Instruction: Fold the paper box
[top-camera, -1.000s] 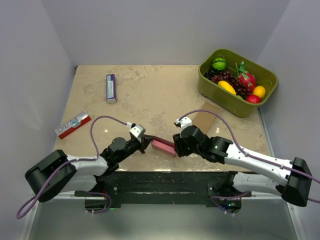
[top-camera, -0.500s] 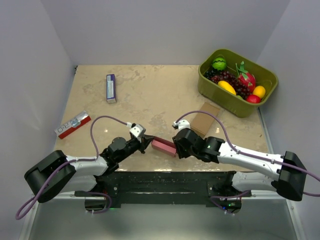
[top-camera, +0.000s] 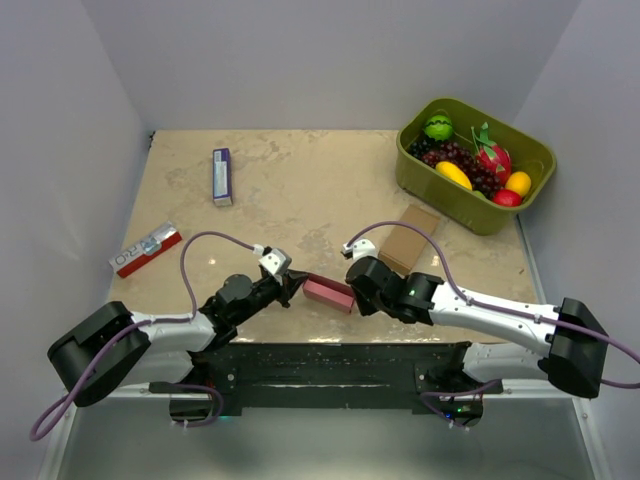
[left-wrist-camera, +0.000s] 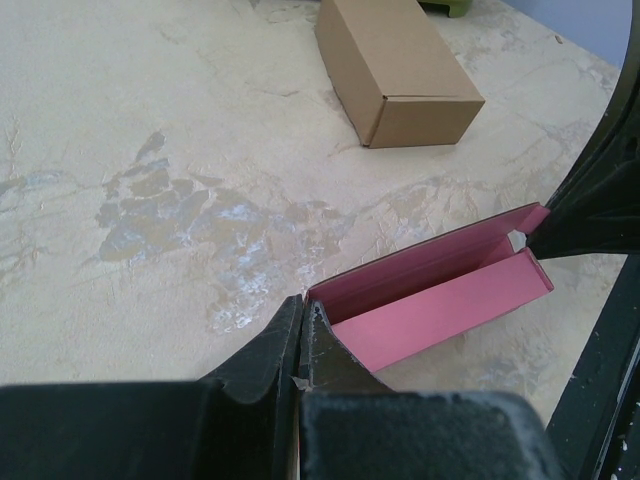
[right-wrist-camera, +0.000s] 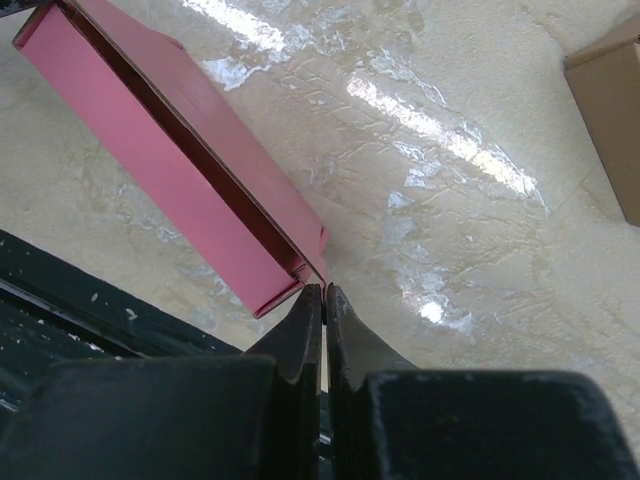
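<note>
The paper box (top-camera: 328, 292) is seen near the table's (top-camera: 300, 200) near edge, between the two arms, lying lengthwise from left to right. It is partly formed: a long pink trough with raised side walls. Its left end is pinched by the left gripper (left-wrist-camera: 303, 316), whose jaws are pressed together on the card at the corner. Its right end is met by the right gripper (right-wrist-camera: 324, 293), whose jaws are likewise closed, with the thin wall edge apparently caught between them. A brown cardboard box (top-camera: 408, 241) lies just beyond the right gripper. A green tub (top-camera: 470, 214) of toy fruit stands at the far right. A red-and-white packet (top-camera: 146, 249) and a blue-and-white carton (top-camera: 222, 176) lie well apart on the left.
</note>
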